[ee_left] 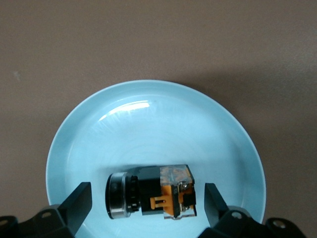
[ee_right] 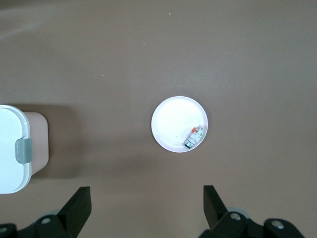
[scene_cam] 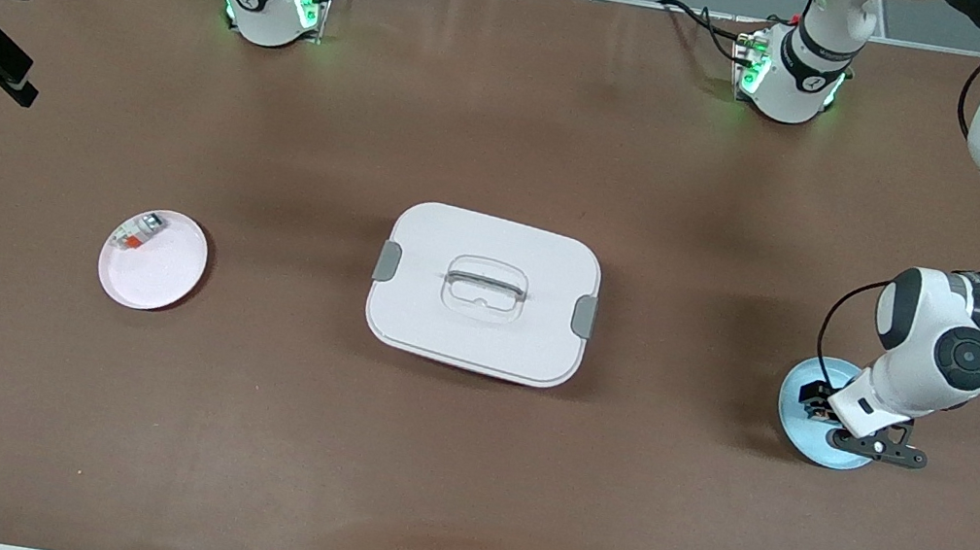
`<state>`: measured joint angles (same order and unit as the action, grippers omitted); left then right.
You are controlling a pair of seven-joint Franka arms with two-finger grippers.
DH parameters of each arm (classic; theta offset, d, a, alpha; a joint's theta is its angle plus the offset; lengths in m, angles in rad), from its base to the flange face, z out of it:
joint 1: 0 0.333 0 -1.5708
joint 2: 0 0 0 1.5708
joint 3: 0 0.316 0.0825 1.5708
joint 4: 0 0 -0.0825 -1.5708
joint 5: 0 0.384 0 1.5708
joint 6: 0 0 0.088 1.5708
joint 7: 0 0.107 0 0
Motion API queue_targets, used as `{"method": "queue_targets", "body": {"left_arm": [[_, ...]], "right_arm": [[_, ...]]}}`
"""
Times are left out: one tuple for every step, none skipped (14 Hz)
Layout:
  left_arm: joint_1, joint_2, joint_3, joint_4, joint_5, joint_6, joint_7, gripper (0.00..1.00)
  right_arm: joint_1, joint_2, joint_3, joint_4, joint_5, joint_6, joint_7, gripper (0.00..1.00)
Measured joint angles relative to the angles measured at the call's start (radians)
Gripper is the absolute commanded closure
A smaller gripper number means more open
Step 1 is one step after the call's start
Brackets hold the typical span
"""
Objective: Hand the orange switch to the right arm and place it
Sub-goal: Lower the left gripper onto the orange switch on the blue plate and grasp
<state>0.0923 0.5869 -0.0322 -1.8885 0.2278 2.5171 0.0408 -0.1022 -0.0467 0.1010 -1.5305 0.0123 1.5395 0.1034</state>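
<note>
I work across the front view from the right arm's end of the table. A pale pink round plate (scene_cam: 153, 259) lies there, carrying a small white-and-grey piece with a red-orange patch (scene_cam: 138, 231) near its rim. The right gripper (ee_right: 147, 208) hangs high over the bare brown table mat (scene_cam: 460, 467) near this plate, fingers spread wide and holding nothing; that arm waits.

At mid-table sits a white rectangular lidded box (scene_cam: 484, 293) with grey side clips and a recessed handle, closed.

Toward the left arm's end lies a light blue round plate (ee_left: 148, 119). On it rests the orange switch (ee_left: 151, 192), a small blocky black component with an orange middle and a ringed round end, lying on its side. The left gripper (ee_left: 147, 203) is low over this plate, fingers fully apart, one on each side of the switch and not touching it. Nothing is gripped yet.

Handling judgement: the switch looks light, rigid, hard plastic, likely slippery on the glazed plate, so it may skid or roll on its round end if nudged. I would close on the flat faces of the black-and-orange body, not the ringed end, and grip near one end so that the right gripper has free body left to take at the handover.
</note>
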Motion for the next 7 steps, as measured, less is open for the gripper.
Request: {"method": "queue_targets", "body": {"left_arm": [[0.0,0.002,0.0,0.001,0.0,0.0,0.0,0.0],[0.0,0.004,0.0,0.002,0.0,0.0,0.0,0.0],[0.0,0.006,0.0,0.003,0.0,0.001,0.0,0.0],[0.0,0.008,0.0,0.004,0.0,0.001,0.0,0.07],[0.0,0.01,0.0,0.004,0.0,0.001,0.0,0.21],[0.0,0.014,0.0,0.004,0.0,0.001,0.0,0.39],[0.0,0.02,0.0,0.004,0.0,0.001,0.0,0.62]], "right_arm": [[0.0,0.0,0.0,0.0,0.0,0.0,0.0,0.0],[0.0,0.0,0.001,0.0,0.0,0.0,0.0,0.0],[0.0,0.0,0.002,0.0,0.0,0.0,0.0,0.0],[0.0,0.0,0.004,0.0,0.0,-0.001,0.0,0.0],[0.0,0.0,0.004,0.0,0.0,-0.001,0.0,0.0],[0.0,0.0,0.005,0.0,0.0,-0.001,0.0,0.0],[0.0,0.0,0.005,0.0,0.0,-0.001,0.0,0.0]]}}
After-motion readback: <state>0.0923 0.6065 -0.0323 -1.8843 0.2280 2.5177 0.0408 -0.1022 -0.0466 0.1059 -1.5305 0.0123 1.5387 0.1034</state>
